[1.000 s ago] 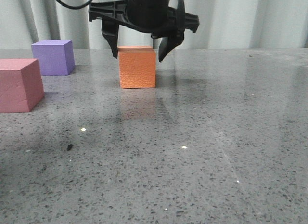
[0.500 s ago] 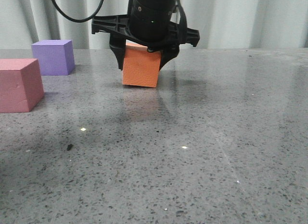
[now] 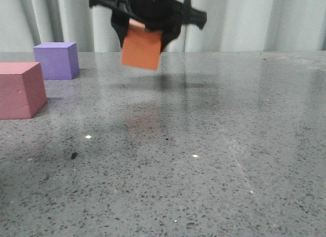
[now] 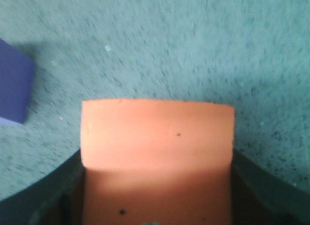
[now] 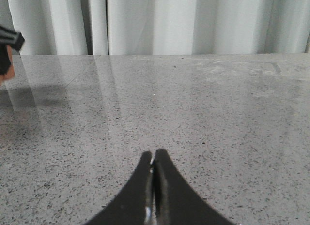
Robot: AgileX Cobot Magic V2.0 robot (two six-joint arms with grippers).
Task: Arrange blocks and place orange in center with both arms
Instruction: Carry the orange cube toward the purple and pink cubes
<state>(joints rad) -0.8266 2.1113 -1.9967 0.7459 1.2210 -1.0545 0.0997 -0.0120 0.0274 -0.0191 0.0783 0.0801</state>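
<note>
My left gripper (image 3: 142,41) is shut on the orange cube (image 3: 141,48) and holds it tilted, clear of the grey table. In the left wrist view the orange cube (image 4: 157,138) fills the space between the two dark fingers (image 4: 58,186). The purple cube (image 3: 56,59) stands at the far left of the table, and its corner shows in the left wrist view (image 4: 13,92). The pink-red cube (image 3: 20,89) stands nearer, at the left edge of the front view. My right gripper (image 5: 154,159) is shut and empty, low over bare table; it does not show in the front view.
The speckled grey table (image 3: 204,145) runs back to pale curtains (image 3: 244,18). In the right wrist view an edge of the left gripper with a sliver of the orange cube (image 5: 5,70) shows at the picture's left side.
My left gripper closed on the orange cube where it stood, then lifted it off the table and slightly leftward. The purple and pink-red cubes have not moved.
</note>
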